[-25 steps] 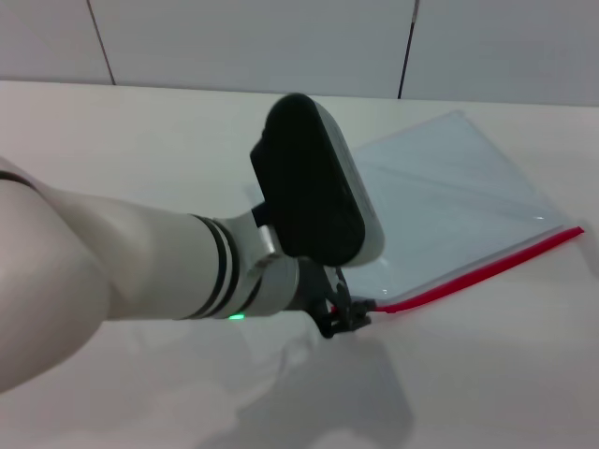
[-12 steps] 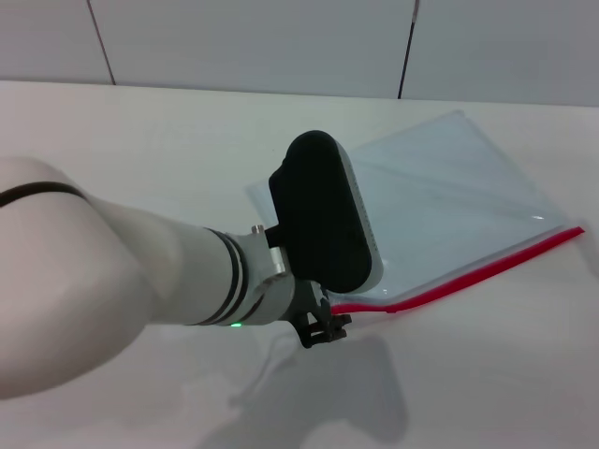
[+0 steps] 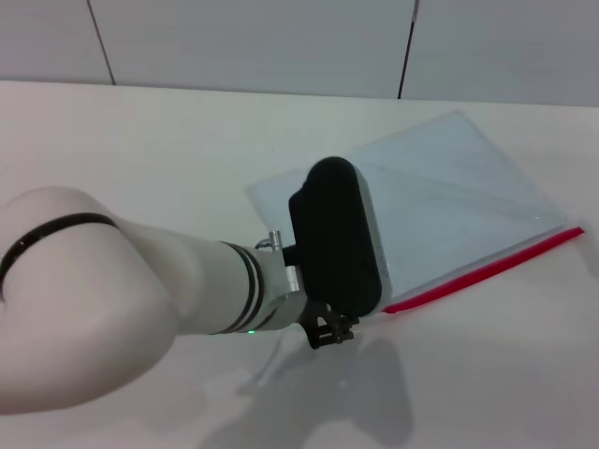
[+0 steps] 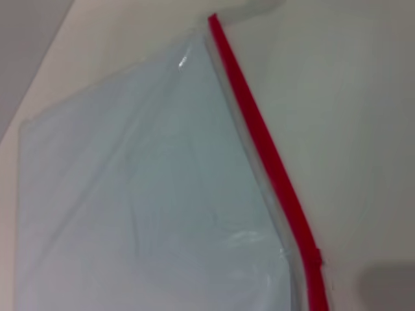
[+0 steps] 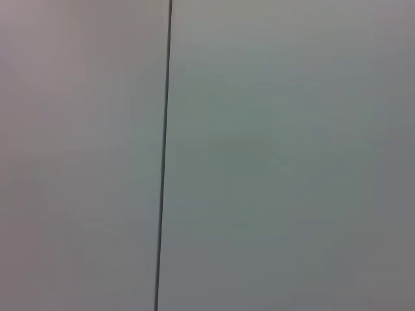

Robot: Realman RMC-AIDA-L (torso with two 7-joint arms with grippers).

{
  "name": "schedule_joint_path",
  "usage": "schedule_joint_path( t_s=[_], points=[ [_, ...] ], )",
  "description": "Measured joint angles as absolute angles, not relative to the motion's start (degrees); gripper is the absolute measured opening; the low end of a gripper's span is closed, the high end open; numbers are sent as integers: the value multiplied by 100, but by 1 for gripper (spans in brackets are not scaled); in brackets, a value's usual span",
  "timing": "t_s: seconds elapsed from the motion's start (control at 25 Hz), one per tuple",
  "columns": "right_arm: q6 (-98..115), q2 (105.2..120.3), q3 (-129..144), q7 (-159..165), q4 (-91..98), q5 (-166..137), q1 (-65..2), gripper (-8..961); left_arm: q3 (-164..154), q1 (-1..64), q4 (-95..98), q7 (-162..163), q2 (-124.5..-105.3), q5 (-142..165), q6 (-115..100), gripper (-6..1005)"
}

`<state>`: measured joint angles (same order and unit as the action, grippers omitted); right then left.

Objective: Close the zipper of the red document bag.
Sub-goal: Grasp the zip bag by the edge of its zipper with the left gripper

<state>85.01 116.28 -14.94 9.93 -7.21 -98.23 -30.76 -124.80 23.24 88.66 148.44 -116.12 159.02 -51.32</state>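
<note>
Left claw [image 3: 333, 330] hangs at the near end of the thin red zipper [image 3: 487, 271] on the flat translucent pale-blue document bag [image 3: 440, 206]; its grip cannot be told

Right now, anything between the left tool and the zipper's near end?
Nothing shows in the head view: the left tool sits beside the zipper end, only the bag and bare table around.

I see a plain off-white table [image 3: 140, 140] spanning the whole near and middle field. At its far edge I see a pale grey wall [image 3: 253, 42] of flat panels, split by thin dark seams [image 3: 101, 42]. On the right wrist camera I see only such a panel with one dark seam [image 5: 163, 155].
</note>
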Motion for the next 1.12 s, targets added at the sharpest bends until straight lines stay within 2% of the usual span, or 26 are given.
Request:
schedule_joint_path(
  t_s=[1.12],
  points=[
    [8538,11630,-1494,993,-729,-9843,-3085,737,-12585,2645,7645,14616,-11623,15883,-3892,573]
  ],
)
